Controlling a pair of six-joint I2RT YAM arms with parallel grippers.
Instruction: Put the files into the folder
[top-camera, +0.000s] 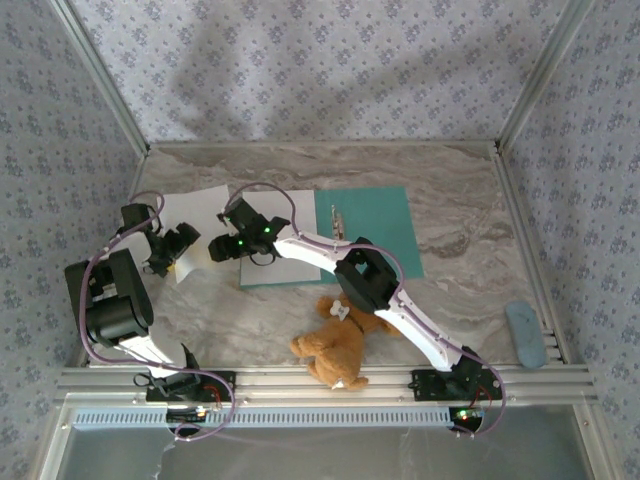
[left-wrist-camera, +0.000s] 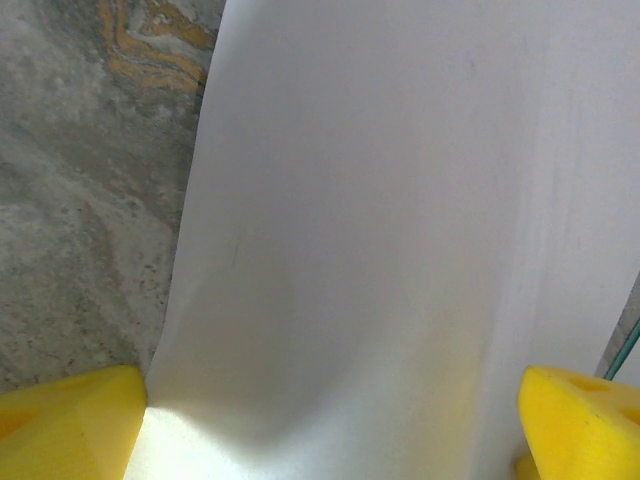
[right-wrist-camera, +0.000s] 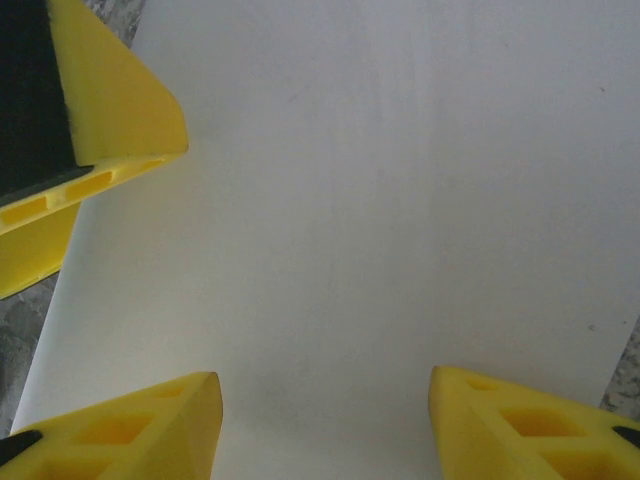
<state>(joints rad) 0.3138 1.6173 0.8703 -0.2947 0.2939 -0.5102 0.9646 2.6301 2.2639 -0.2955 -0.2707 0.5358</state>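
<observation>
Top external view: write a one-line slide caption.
Left gripper and right gripper, both open, hover over a white sheet beside the open teal folder, teddy bear nearby.

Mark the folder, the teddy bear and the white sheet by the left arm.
folder (top-camera: 385, 225): top external view, bare right half.
teddy bear (top-camera: 335, 345): top external view, its body.
white sheet (top-camera: 195, 208): top external view, bare far part.

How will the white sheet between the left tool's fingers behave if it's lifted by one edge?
Probably floppy: the sheet bows up beside one yellow finger of the left tool. It looks very thin and is likely light, so a push may buckle it rather than slide it over the marble table. Lifted by one edge, it would probably droop.
</observation>
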